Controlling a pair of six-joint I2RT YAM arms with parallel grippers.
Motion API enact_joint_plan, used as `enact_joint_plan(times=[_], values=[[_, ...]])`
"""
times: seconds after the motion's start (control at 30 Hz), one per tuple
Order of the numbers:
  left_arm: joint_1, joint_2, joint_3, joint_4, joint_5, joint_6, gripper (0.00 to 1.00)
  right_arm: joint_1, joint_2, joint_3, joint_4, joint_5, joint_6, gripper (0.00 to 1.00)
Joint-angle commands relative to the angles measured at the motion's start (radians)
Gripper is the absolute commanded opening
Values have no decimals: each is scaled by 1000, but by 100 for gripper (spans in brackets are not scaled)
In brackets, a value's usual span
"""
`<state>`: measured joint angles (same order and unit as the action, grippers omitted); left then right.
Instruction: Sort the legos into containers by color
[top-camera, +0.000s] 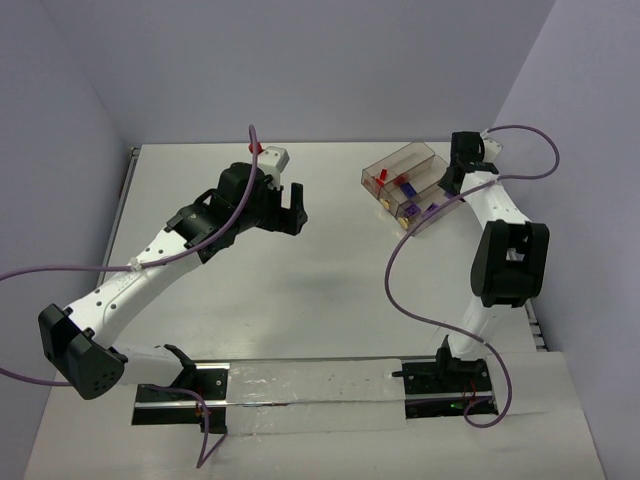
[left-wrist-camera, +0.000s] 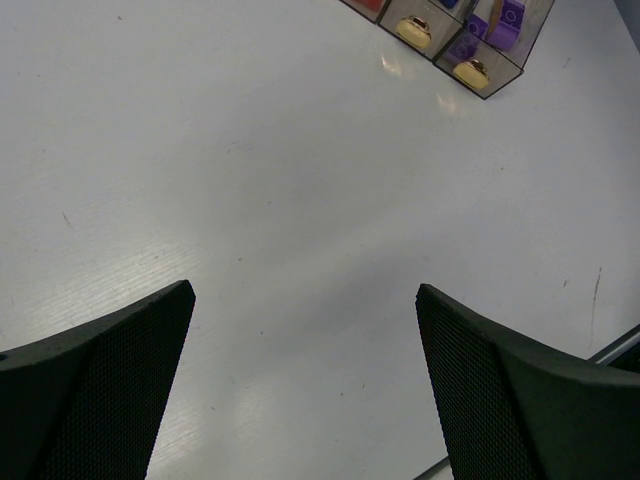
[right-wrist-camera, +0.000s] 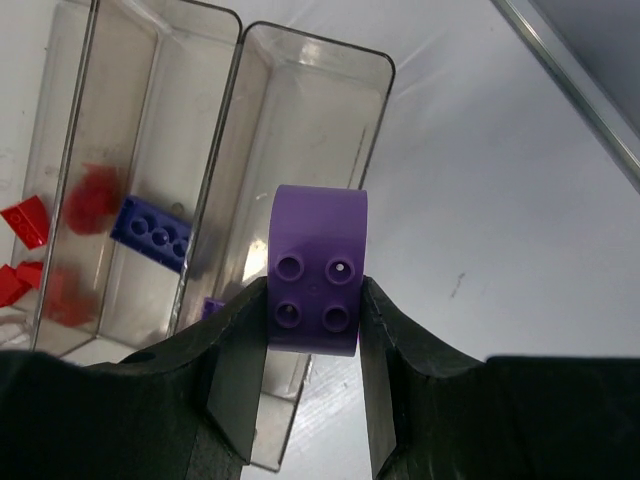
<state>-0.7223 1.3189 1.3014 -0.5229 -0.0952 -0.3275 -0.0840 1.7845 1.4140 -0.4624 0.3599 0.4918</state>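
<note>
Mounts (top-camera: 440, 385) for both arms sit along the near edge of our white bench (top-camera: 330, 300). From the left one, the left arm reaches out over the middle of the bench. The left tool (left-wrist-camera: 304, 292) hangs there with its two black fingers spread wide, and its wrist camera looks down on bench surface between them.

Farther out, the right arm stretches to the far right part of the bench. There the right tool (right-wrist-camera: 315, 300) pinches a purple brick (right-wrist-camera: 316, 262) by two opposite sides, with the four-stud face turned toward the wrist camera.

Below it and to the left lies the tray (right-wrist-camera: 320, 110), a clear smoky box of three side-by-side compartments. In the wrist view the held brick overlaps the near end of the right-hand compartment; we cannot tell how high above it the brick is. A scrap of purple (right-wrist-camera: 212, 306) shows at that compartment's near corner. The next compartment over holds a blue-violet brick (right-wrist-camera: 152, 232), lying flat with its studs up. Red bricks (right-wrist-camera: 24, 220) show at the left of that view, some blurred through the walls, and we cannot tell which compartment they sit in.
</note>
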Motion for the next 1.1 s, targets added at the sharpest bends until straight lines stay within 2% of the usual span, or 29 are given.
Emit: enact_joint_plan(times=[0.0, 0.13, 0.17, 0.2, 0.27, 0.37, 0.5, 0.7, 0.9, 1.07], values=[[6, -26, -1, 5, -8, -12, 99, -13, 58, 88, 30, -19, -14, 21], [7, -23, 5, -4, -9, -10, 99, -11, 94, 123, 30, -40, -12, 23], [6, -23, 6, -4, -8, -10, 99, -11, 103, 129, 29, -43, -10, 26], [6, -23, 6, -4, -8, -9, 99, -11, 109, 134, 28, -45, -10, 32], [6, -20, 7, -9, -8, -8, 99, -11, 125, 157, 17, -45, -11, 51], [6, -20, 6, -9, -6, -8, 99, -11, 133, 172, 14, -54, -14, 68], [6, -13, 10, -12, -3, 2, 99, -11, 132, 188, 0, -61, -18, 79], [7, -17, 19, -15, -22, 4, 99, -12, 32, 157, -8, -95, -4, 81], [7, -23, 21, 5, -29, -19, 99, 0, -205, 38, 4, -139, 13, 90], [14, -23, 41, 14, -42, -35, 99, 25, -442, -123, 5, -169, 13, 91]])
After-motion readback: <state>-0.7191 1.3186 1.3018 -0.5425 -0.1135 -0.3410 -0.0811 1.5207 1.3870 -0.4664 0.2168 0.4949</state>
